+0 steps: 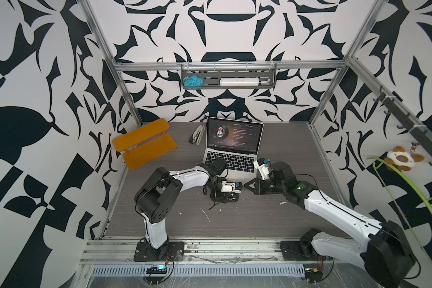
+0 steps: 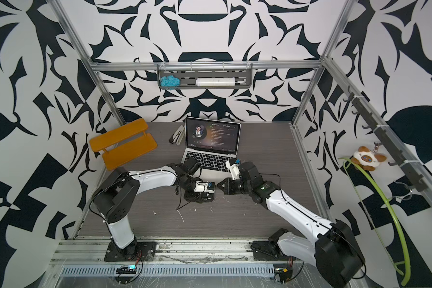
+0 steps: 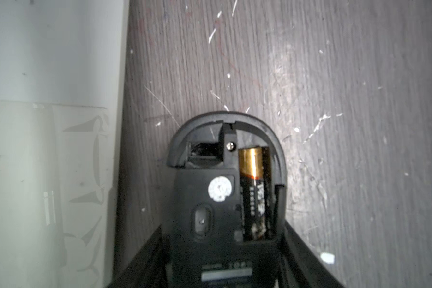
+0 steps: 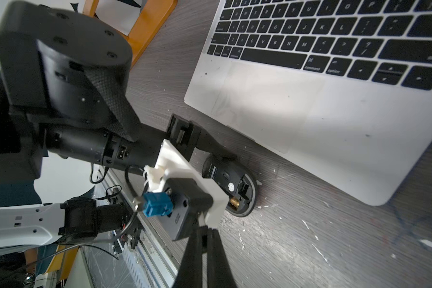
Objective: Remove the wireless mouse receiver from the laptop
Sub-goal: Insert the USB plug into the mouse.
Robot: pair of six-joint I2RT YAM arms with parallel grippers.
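We cannot find the receiver in any view. The part of the laptop's (image 4: 297,112) left edge seen from the right wrist has no plug sticking out. In both top views its right edge is partly hidden behind the right arm. The mouse (image 3: 207,199) lies belly-up on the table (image 3: 334,99), just in front of the laptop. Its cover is off, its battery (image 3: 256,189) shows, and the small slot (image 3: 201,153) beside the battery is empty.

The left gripper (image 3: 223,224) stands astride the mouse, about half open, with its fingers (image 3: 299,246) close against either side. They most likely press it already. The right gripper (image 4: 205,230) is closed, its tips together and pointing at the mouse from just beside it. Nothing shows between those tips, so we cannot tell whether something as small as the receiver is nipped there.

We judge that the step in hand is steadying the mouse, perhaps to stow the receiver in that slot. If the right gripper carries it, the next move calls for a firm hold by the left gripper. It also calls for a fine, straight approach to the narrow slot. If not, the right gripper must open and go to the laptop's right edge.
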